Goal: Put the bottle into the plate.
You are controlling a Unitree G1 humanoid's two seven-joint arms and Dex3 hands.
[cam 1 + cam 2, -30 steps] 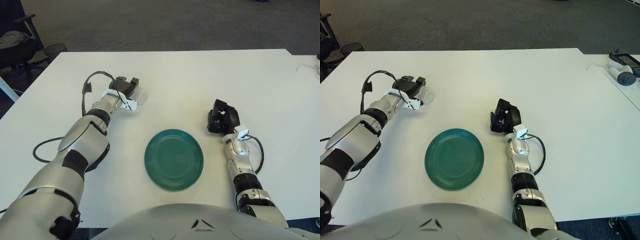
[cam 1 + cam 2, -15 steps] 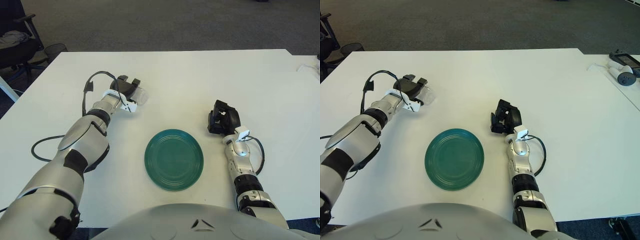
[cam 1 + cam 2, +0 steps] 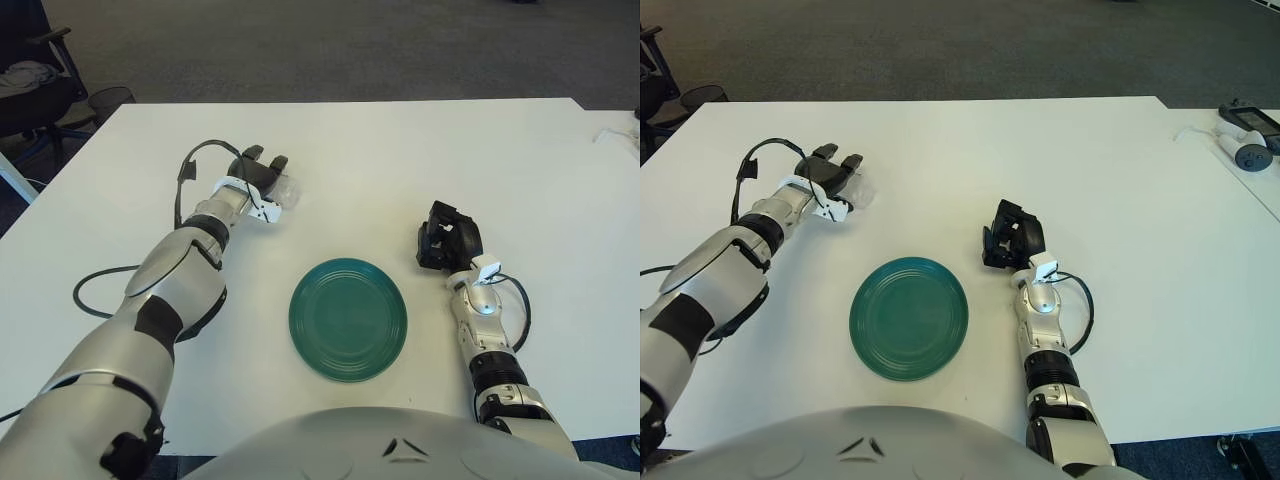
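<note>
Risk: left hand [image 3: 262,177] fingers spread wide at clear bottle [image 3: 284,192] far-left of plate [image 3: 348,318]; slippery grip may fail; right hand [image 3: 445,240] idle, curled, right of plate.

One clear bottle [image 3: 285,192] counted. One green plate [image 3: 348,318] counted. One white worktop [image 3: 400,160] seen. Two hands counted: left hand [image 3: 262,177], right hand [image 3: 446,236]. Black cables seen on both arms.

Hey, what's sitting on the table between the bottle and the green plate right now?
Nothing: in both eye views only bare white table separates the clear bottle, at the left hand, from the green plate.
</note>
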